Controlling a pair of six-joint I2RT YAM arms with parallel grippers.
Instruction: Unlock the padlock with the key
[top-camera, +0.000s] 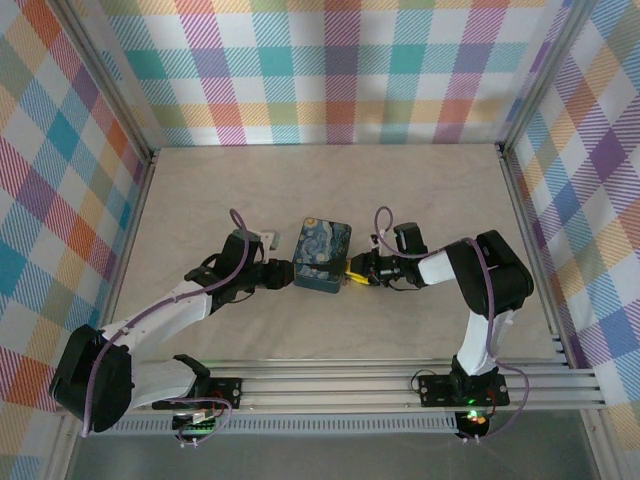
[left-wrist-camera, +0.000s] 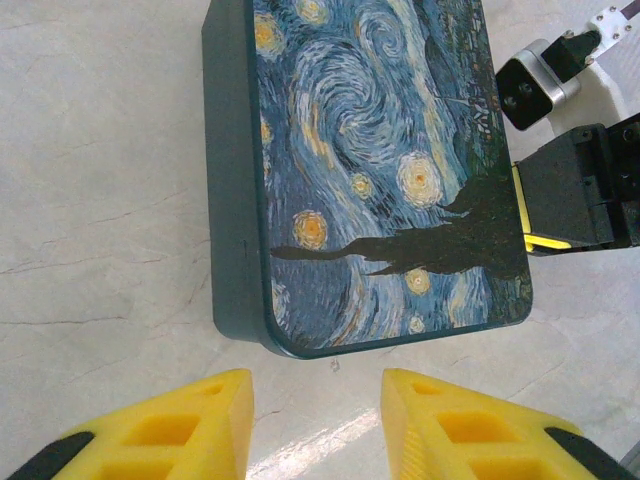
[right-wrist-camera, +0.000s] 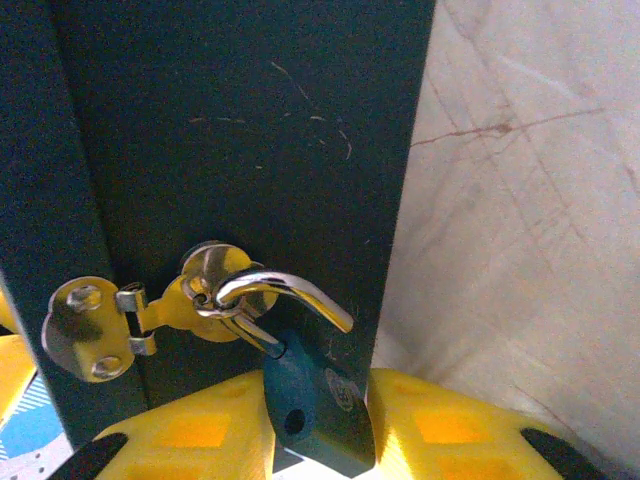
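Note:
A dark teal box with a Starry Night lid (top-camera: 322, 255) (left-wrist-camera: 380, 150) lies mid-table. On its right side wall (right-wrist-camera: 230, 130) a silver hasp (right-wrist-camera: 95, 335) carries the blue padlock (right-wrist-camera: 315, 405). My right gripper (right-wrist-camera: 315, 425) (top-camera: 355, 272) is shut on the padlock's body. The silver shackle (right-wrist-camera: 285, 290) still loops through the hasp ring, but one end stands free of the body and its hole shows. My left gripper (left-wrist-camera: 315, 400) (top-camera: 283, 272) is open just short of the box's left side, touching nothing. I can make out no key.
The box rests on a pale marbled tabletop (top-camera: 400, 190) ringed by plaid walls. An aluminium rail (top-camera: 350, 385) runs along the near edge. Across the lid, the left wrist view catches the right arm's black wrist (left-wrist-camera: 580, 190).

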